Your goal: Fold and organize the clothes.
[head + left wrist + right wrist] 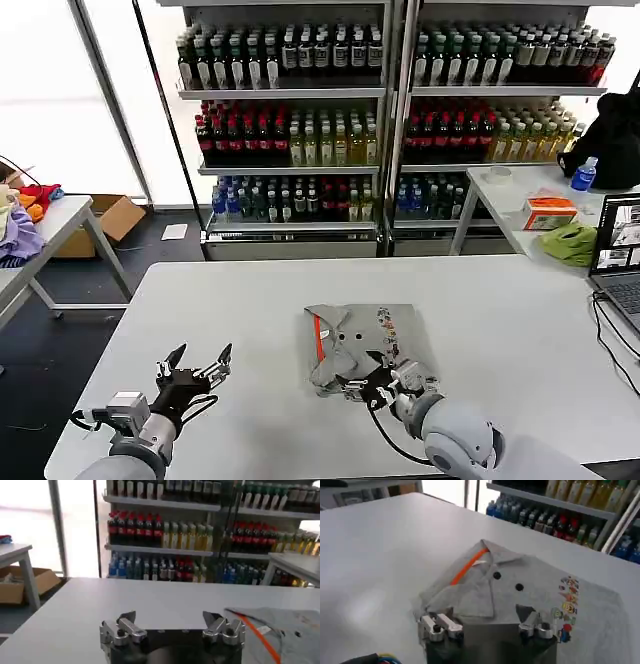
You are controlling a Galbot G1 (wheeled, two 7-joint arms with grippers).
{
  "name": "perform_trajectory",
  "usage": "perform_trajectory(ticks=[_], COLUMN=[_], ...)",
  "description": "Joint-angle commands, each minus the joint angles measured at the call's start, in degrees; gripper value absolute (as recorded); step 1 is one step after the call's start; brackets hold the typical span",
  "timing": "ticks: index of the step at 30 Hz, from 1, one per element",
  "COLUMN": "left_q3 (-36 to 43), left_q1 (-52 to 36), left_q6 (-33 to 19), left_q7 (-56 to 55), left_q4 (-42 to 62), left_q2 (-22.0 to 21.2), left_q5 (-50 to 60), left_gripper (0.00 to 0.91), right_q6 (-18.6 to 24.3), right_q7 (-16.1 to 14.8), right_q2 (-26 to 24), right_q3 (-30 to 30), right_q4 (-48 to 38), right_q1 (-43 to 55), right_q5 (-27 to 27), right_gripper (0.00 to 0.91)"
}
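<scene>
Item 1 — shirt (362,345): grey, folded into a compact packet, collar w/ orange-red lining and two dark buttons, small multicolour chest graphic. Lies mid-surface, slightly to robot's right of centre; near edge looks a bit bunched, so fold prob. not finished.

Item 2 — right pincer (372,388): at the shirt's near edge, over the fabric. Fingers (436,625) parted in the wrist view, nothing visibly pinched between them; whether tips touch the cloth — can't tell. Shirt lies directly ahead of this pincer, extending away from robot toward the shelves (290,120).

Item 3 — left pincer (197,362): released, fingers spread, hovering over bare surface (230,300), well apart from the shirt, which lies to its right. Idle by the look of it.

Key relation: right arm is clearly the nearer one; shirt's collar-to-hem axis runs roughly left to right, so next tuck or smoothing prob. falls to the right pincer at that near edge. Left would need to cross toward centre to help.

Risk: loose near edge could drag and undo the fold.
</scene>
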Motion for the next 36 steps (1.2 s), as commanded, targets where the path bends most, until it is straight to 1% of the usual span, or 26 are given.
perform_trajectory(ticks=[1, 3, 6, 7, 8, 9, 10, 12, 13, 15, 17, 19, 20, 22, 24, 27, 30, 36], left_q3=[0.11, -0.36, -1.33, -1.75, -1.98, -2.19, -2.49, -2.75, -2.73, -2.60, -2.33, -2.05, -2.06, -1.62, -1.06, -0.69, -0.24, 0.21], left_q1=[0.09, 0.20, 0.42, 0.60, 0.74, 0.93, 1.29, 1.85, 2.23, 2.31, 1.85, 1.32, 1.19, 1.31, 1.33, 0.97, 0.77, 0.26], left_q6=[-0.03, -0.71, -2.86, -3.78, -4.75, -6.02, -6.53, -7.84, -8.53, -9.08, -9.41, -9.60, -8.60, -9.53, -12.00, -12.11, -11.97, -11.55], left_q7=[0.18, 0.15, 0.22, 0.21, 0.13, 0.05, 0.06, 0.13, 0.32, 0.47, 0.41, 0.19, 0.82, 0.91, 0.67, 0.94, 0.81, 0.73], left_q4=[-0.21, -0.45, -1.24, -1.82, -1.96, -2.34, -2.72, -3.20, -3.45, -3.65, -3.66, -3.42, -3.40, -2.92, -2.23, -1.20, -0.98, -1.21], left_q2=[-0.55, -0.83, -2.34, -3.19, -3.36, -4.41, -4.99, -5.50, -5.67, -5.80, -6.07, -6.44, -6.52, -6.69, -6.70, -6.35, -6.18, -5.76], left_q5=[0.25, 0.29, 0.69, 0.62, 0.58, 0.66, 0.93, 1.69, 2.50, 3.09, 3.29, 4.42, 7.23, 8.66, 7.93, 8.15, 8.14, 8.02], left_gripper=[0.907, 0.907, 0.907, 0.907, 0.907, 0.907, 0.907, 0.907, 0.907, 0.907, 0.907, 0.907, 0.907, 0.907, 0.907, 0.907, 0.907, 0.907], right_q6=[0.10, 0.21, 0.26, 0.32, 0.32, 0.35, 0.36, 0.36, 0.38, 0.42, 0.74, 1.87, 2.25, 2.56, 2.88, 3.61, 3.89, 3.90], right_q7=[1.17, 1.62, 2.55, 3.00, 3.06, 3.58, 4.14, 4.91, 5.26, 5.58, 5.36, 4.76, 4.33, 4.32, 4.41, 4.36, 4.56, 4.89], right_q2=[-1.47, -0.87, 1.15, 2.99, 3.22, 5.02, 6.22, 7.85, 9.38, 10.27, 11.00, 11.60, 12.18, 12.55, 12.90, 13.21, 13.90, 15.30], right_q3=[6.08, 7.66, 12.23, 16.23, 16.70, 20.07, 23.44, 26.74, 29.83, 32.08, 35.01, 37.41, 38.39, 40.24, 42.80, 45.49, 47.10, 48.33], right_q4=[4.48, 4.70, 5.17, 5.16, 5.17, 5.21, 5.33, 5.39, 5.12, 4.68, 4.25, 4.48, 4.66, 5.09, 5.85, 6.86, 7.46, 9.29], right_q1=[-2.18, -1.95, -2.82, -4.07, -4.22, -5.42, -6.87, -8.13, -9.73, -10.99, -14.58, -17.42, -18.94, -20.19, -22.39, -24.62, -25.66, -26.94], right_q5=[2.23, 1.56, -0.20, -3.27, -3.59, -5.88, -6.79, -7.02, -7.71, -8.23, -9.31, -10.96, -11.76, -11.85, -12.04, -12.67, -12.76, -12.81], right_gripper=[0.887, 0.887, 0.897, 0.907, 0.907, 0.907, 0.907, 0.907, 0.907, 0.907, 0.907, 0.907, 0.907, 0.907, 0.907, 0.907, 0.907, 0.907])
